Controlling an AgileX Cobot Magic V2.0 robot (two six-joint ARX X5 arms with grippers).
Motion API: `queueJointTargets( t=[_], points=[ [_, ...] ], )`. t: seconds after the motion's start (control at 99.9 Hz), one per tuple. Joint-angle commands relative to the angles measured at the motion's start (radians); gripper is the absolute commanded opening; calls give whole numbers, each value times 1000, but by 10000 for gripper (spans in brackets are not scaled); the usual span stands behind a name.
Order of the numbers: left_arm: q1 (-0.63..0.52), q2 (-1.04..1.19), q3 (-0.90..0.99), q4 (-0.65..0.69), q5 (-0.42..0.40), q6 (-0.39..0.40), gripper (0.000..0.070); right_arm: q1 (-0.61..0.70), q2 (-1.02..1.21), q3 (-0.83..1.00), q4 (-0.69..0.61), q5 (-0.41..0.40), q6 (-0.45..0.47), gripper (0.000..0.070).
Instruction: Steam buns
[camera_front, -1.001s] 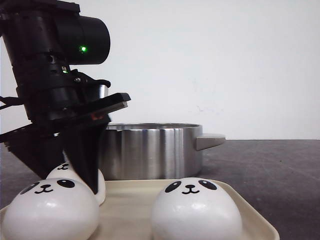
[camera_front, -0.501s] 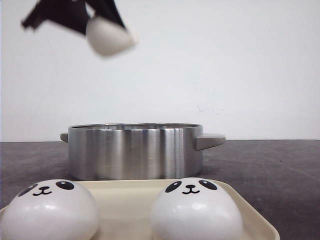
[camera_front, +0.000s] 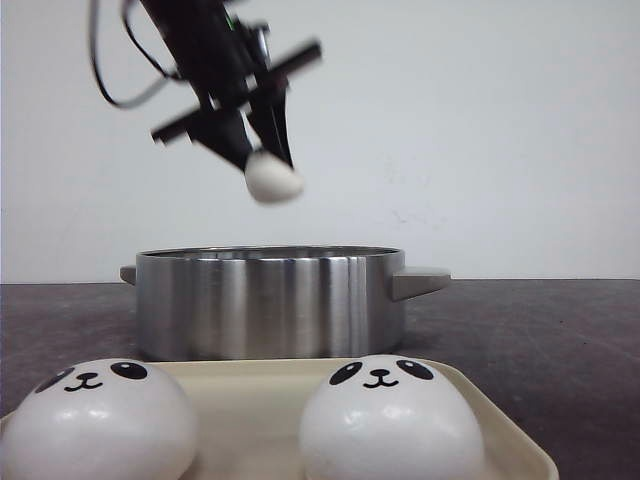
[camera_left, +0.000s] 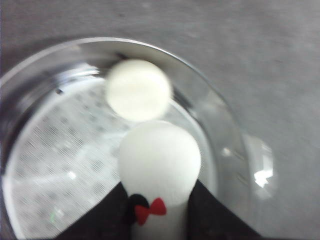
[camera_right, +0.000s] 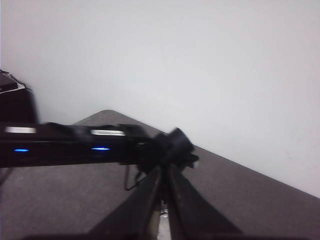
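Observation:
My left gripper (camera_front: 262, 160) is shut on a white panda bun (camera_front: 273, 181) and holds it in the air above the steel pot (camera_front: 270, 300). In the left wrist view the held bun (camera_left: 159, 160) sits between the black fingers, over the pot's perforated steamer floor (camera_left: 55, 150). Another white bun (camera_left: 138, 90) lies inside the pot. Two panda-faced buns (camera_front: 98, 420) (camera_front: 390, 420) rest on the cream tray (camera_front: 505, 440) at the front. My right gripper (camera_right: 165, 172) shows only in its wrist view, its jaws closed together and empty.
The pot has side handles (camera_front: 420, 281) and stands on a dark table (camera_front: 540, 340) behind the tray. A white wall is at the back. The right wrist view shows a dark arm with blue lights (camera_right: 60, 147) over the table.
My left gripper closed on a bun at the tray's back left, lifted it high, then moved right and down over the pot. The two front buns stayed put.

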Motion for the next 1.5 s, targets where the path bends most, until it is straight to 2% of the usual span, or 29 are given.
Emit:
queueJointTargets(
  t=[0.0,0.25,0.43,0.46,0.491,0.601,0.641,0.681,0.921,0.991,1.041,1.131,1.181,1.281,1.361,1.431,1.492],
  points=[
    [-1,82,61,-24,-13,13,10,14,14,21,-71,7,40,12],
    [28,212,108,-59,-22,13,12,89,14,21,-71,8,90,12],
    [50,229,108,-70,-21,32,52,126,16,21,-71,10,109,12],
    [53,229,108,-73,-21,32,94,130,18,21,-71,10,109,12],
    [55,229,108,-79,-19,31,165,133,22,21,-71,10,109,12],
    [64,229,108,-111,-19,29,536,135,28,21,-71,17,109,12],
    [64,229,108,-120,-19,29,612,135,28,21,-71,17,109,12],
    [65,229,108,-125,-19,29,642,135,28,21,-71,17,109,12],
    [68,227,158,-223,-18,33,637,135,28,20,-71,17,109,12],
    [68,212,197,-267,-19,37,612,135,28,19,-74,17,102,12],
    [64,183,218,-271,-18,40,532,134,28,12,-75,19,92,12],
    [47,90,222,-222,-13,40,300,115,28,-14,-76,42,77,12],
    [35,26,222,-188,-10,40,218,90,28,-47,-76,53,80,12],
    [24,-108,222,-136,-12,35,214,34,24,-103,-76,60,135,12],
    [18,-219,222,-117,-19,36,214,-32,16,-151,-76,31,202,12],
    [15,-319,222,-122,-23,37,214,-105,11,-172,-76,-37,222,12],
    [15,-388,222,-130,-23,40,214,-200,11,-176,-76,-155,222,12]
  ],
)
